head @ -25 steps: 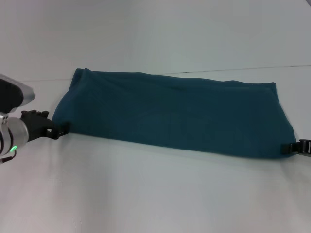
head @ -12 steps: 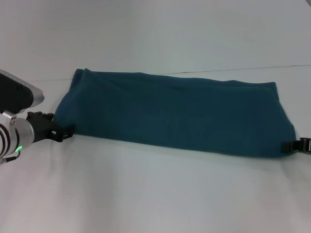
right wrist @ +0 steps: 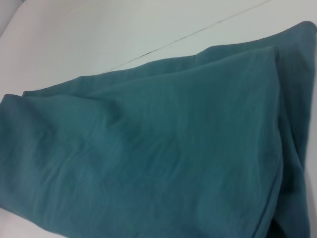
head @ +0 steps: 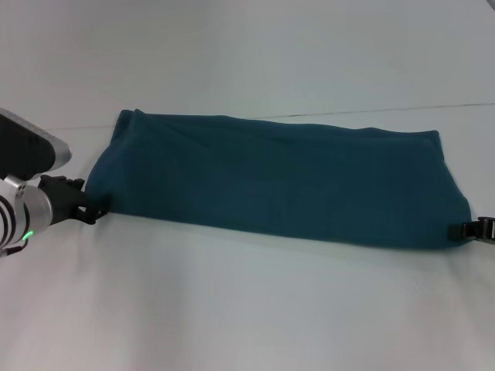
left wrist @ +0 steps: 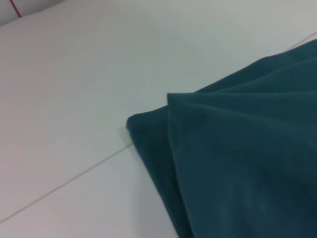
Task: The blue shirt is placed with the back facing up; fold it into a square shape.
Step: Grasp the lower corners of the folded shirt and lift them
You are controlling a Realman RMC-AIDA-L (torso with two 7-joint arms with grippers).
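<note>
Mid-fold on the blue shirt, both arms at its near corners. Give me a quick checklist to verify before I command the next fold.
1. Blue shirt folded into a long flat band: ok.
2. Left gripper at the shirt's near left corner: ok.
3. Right gripper at the near right corner: ok, though mostly out of the head view.
4. Each gripper actually pinching fabric: cannot tell.
5. Layers aligned at the left end: not ok; left wrist view shows an under layer sticking out.
6. Square shape reached: not ok, still far wider than deep.
</note>
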